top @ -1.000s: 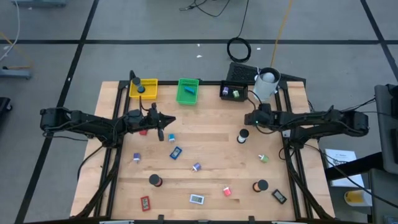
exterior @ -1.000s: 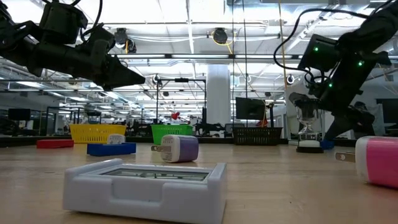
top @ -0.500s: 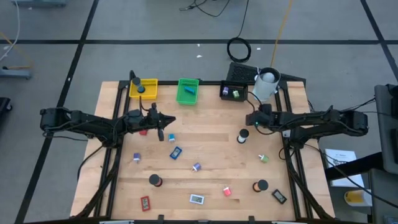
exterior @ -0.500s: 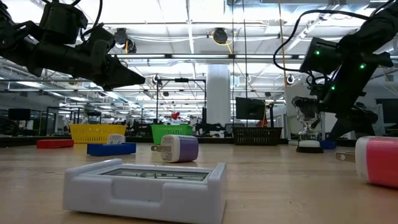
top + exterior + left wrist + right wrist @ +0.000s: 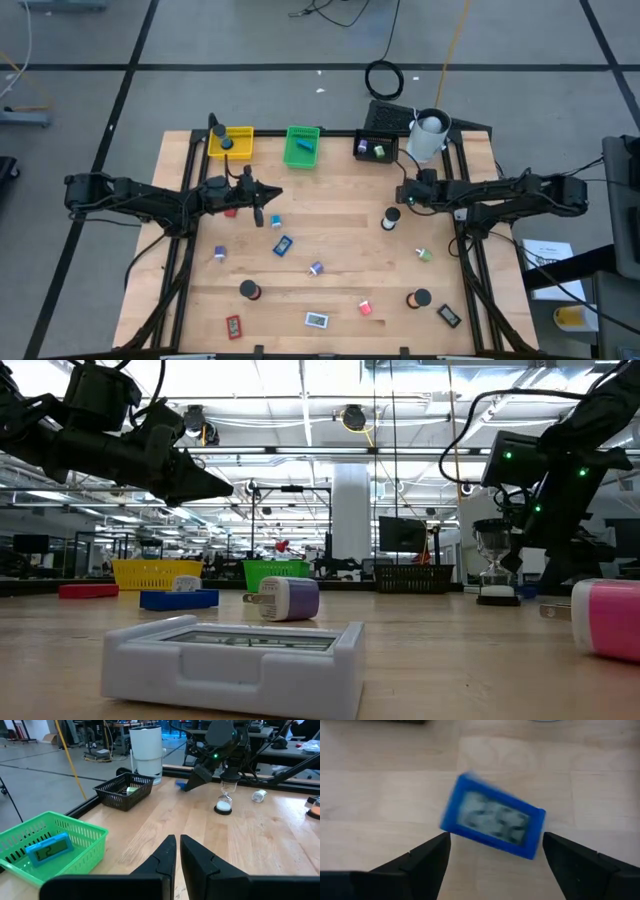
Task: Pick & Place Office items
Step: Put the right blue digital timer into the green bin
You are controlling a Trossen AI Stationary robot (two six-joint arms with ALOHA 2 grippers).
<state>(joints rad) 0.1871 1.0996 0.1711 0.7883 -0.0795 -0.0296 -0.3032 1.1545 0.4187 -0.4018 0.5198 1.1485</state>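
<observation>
right gripper [image 5: 492, 855] wide open above blue clock [image 5: 492, 822], seemingly untouched.

The blue clock [image 5: 492, 828] below the right wrist camera is blurred, its display unreadable. In the low view a pink-and-white block [image 5: 607, 617] is cut off by the right edge. From above, the contents of the black tray [image 5: 377, 147] are small but visible, one purple and one green, as are the scattered clocks and chargers on the table [image 5: 340, 235].
</observation>
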